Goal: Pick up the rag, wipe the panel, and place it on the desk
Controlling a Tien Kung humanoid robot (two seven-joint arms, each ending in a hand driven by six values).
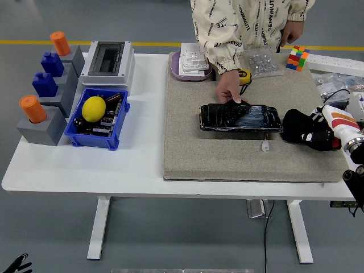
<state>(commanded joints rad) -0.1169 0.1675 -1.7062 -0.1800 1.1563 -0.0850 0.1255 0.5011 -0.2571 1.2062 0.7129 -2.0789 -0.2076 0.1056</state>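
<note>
Right black five-fingered hand [311,134] lying on the grey felt mat [227,153] at its right side, fingers curled around the crumpled black rag [293,126], just beside the right end of the glossy black rectangular panel [240,118]. Panel lying flat mid-mat. Person's hand [228,91] pressing on the panel's far edge near the middle, cream printed sleeve [222,40] reaching down from the top. Small white connector [265,146] sitting just in front of the panel. White counter [85,165] carrying a blue plastic bin [96,134] holding a yellow lemon [94,108]. Left hand showing only as black fingertips [16,265] at the bottom-left corner; grip impossible to tell.
</note>
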